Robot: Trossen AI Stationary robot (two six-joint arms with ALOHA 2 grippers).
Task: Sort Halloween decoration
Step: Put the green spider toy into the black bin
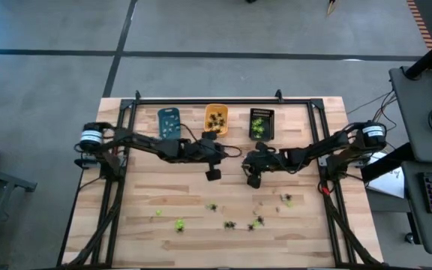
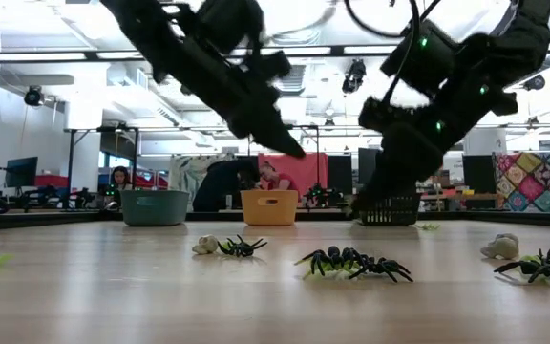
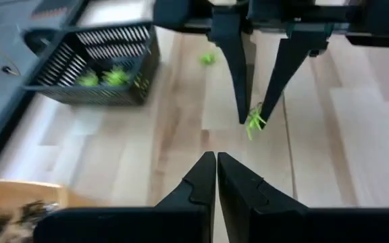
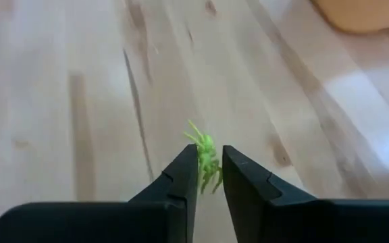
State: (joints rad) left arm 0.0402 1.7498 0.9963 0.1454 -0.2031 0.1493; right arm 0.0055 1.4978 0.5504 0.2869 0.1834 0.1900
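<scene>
The right end effector (image 4: 210,172) pinches a yellow-green spider (image 4: 206,156) between nearly closed fingers just short of the black tray (image 1: 261,124), pickup seemingly done, next carrying it over that tray.

- Both arms are dark, nearly black, built of slim links and blocky joint housings.
- Each arm has a white-and-silver cylindrical band near its base, on the left arm (image 1: 90,138) and the right arm (image 1: 373,134).
- Thin black cables loop along the links.
- Small green lights glow on the right arm's housing.
- The jaws are matte black, tapering to narrow wedge-shaped tips.
</scene>
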